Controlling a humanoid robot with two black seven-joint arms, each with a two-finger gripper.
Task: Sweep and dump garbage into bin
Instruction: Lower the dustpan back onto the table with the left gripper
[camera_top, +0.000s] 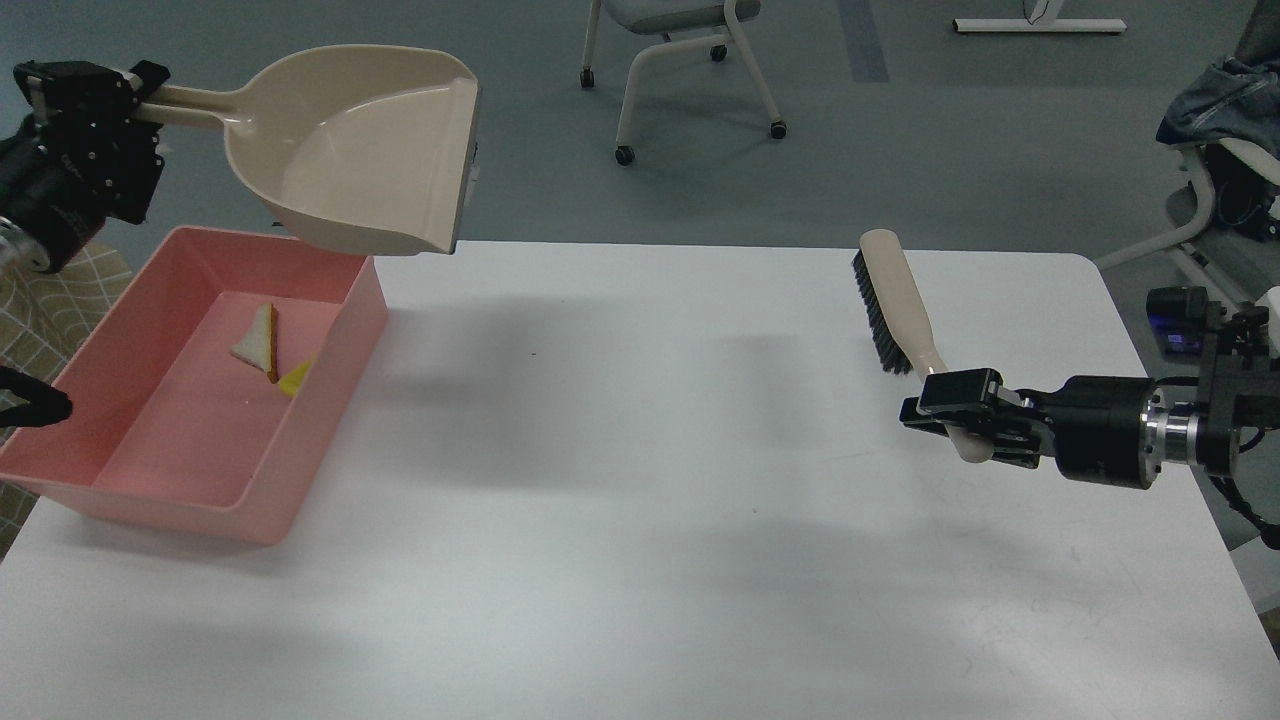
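Note:
The pink bin (330, 345) stands at the table's left edge. Inside it lie the whitish bread slice with a brown crust (256, 343) and the yellow chunk (296, 377), partly hidden by the bin's right wall. My left gripper (135, 95) is shut on the long handle of the beige dustpan (360, 150) and holds it in the air above the bin's far end; the pan looks empty. My right gripper (950, 405) is shut on the handle of the beige hand brush (895, 305), whose black bristles (878, 320) are held above the table at the right.
The white table (640, 500) spreads between the bin and the brush. Rolling chairs (680, 60) stand on the floor behind the table. A second chair with clothes (1225, 130) is at the far right. A patterned cloth (60, 300) lies at the left.

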